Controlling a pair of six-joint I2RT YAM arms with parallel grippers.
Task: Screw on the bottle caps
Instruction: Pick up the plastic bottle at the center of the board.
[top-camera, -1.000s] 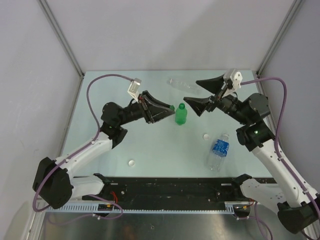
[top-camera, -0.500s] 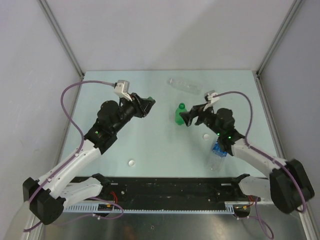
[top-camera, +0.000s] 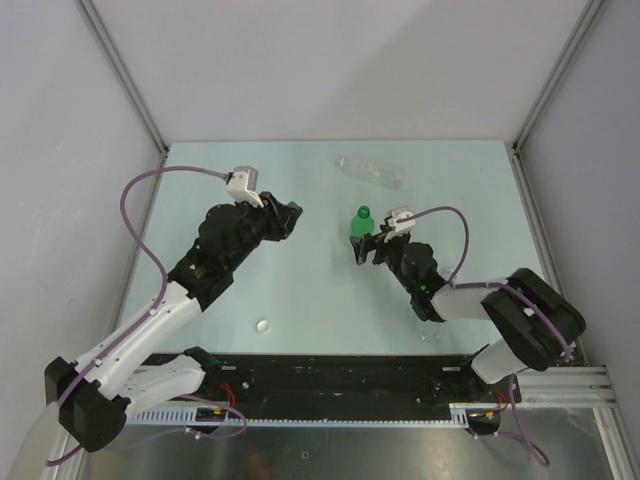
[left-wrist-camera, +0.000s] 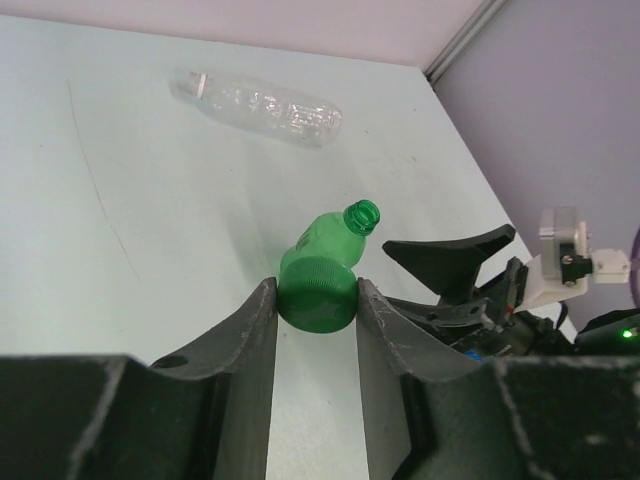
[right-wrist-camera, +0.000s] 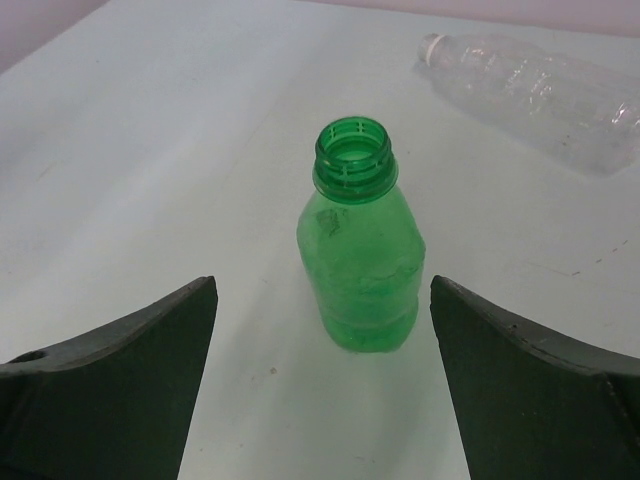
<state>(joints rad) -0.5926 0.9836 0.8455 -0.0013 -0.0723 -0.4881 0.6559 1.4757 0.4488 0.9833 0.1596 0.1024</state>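
Note:
A translucent green bottle (top-camera: 361, 226) stands upright in the middle of the table, its mouth (right-wrist-camera: 352, 148) open. My left gripper (left-wrist-camera: 315, 290) is shut on the green cap (left-wrist-camera: 318, 302), held in the air left of the bottle (left-wrist-camera: 330, 240) and apart from it. In the top view the left gripper (top-camera: 288, 214) sits about a bottle's length from the neck. My right gripper (right-wrist-camera: 322, 284) is open, low over the table, with the green bottle (right-wrist-camera: 360, 255) just beyond its fingertips. A white cap (top-camera: 263, 325) lies near the front left.
A clear unlabelled bottle (top-camera: 370, 172) lies on its side at the back of the table. The blue-labelled bottle (top-camera: 428, 333) lies mostly hidden under my right arm. Grey walls close in the table on the left, back and right.
My left gripper drew back to the left with the green cap. The right arm dropped low and swung in to face the green bottle from the right front.

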